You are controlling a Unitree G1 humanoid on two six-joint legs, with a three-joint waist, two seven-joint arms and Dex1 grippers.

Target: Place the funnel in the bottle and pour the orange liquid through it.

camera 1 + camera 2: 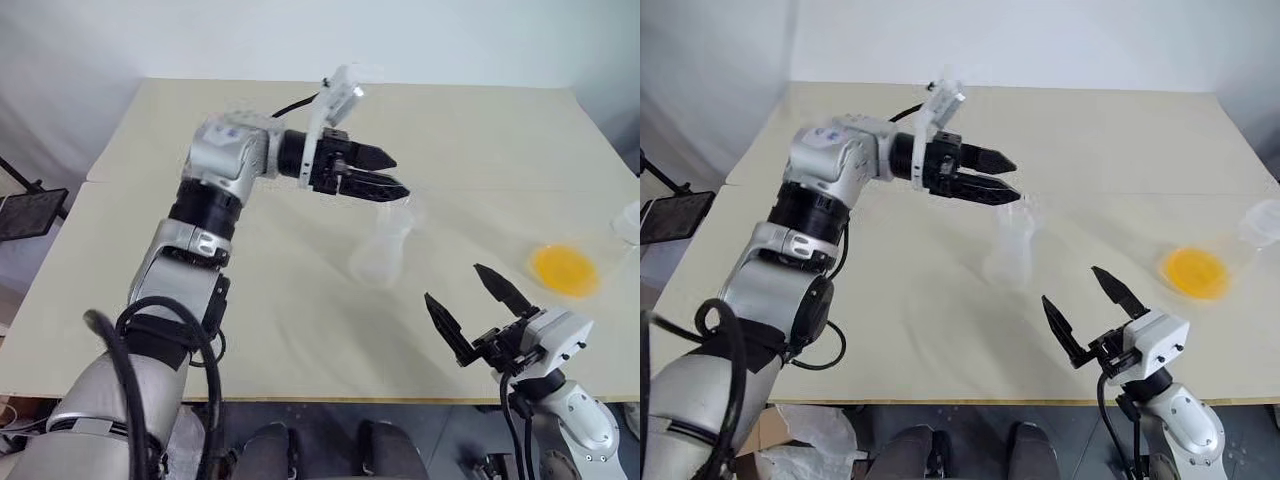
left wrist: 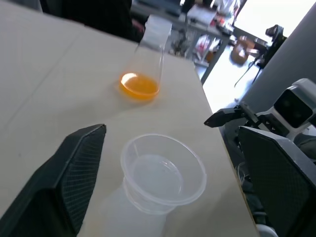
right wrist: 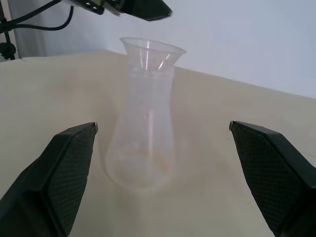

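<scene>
The clear bottle (image 1: 381,255) stands upright in the middle of the table. The clear funnel (image 2: 163,170) sits in its neck, also seen as the funnel (image 3: 152,51). My left gripper (image 1: 398,175) hovers level just above the funnel, open, its fingers (image 2: 74,173) wide on either side and not touching it. The orange liquid (image 1: 565,268) lies in the bottom of a wider clear conical vessel (image 2: 150,54) at the table's right side. My right gripper (image 1: 468,300) is open and empty near the front edge, pointing at the bottle (image 3: 143,143).
The beige table (image 1: 300,330) has a seam across its middle and its front edge close to my right gripper. A black flat object on a stand (image 1: 30,212) sits off the table's left side. Clutter lies beyond the table's right edge in the left wrist view.
</scene>
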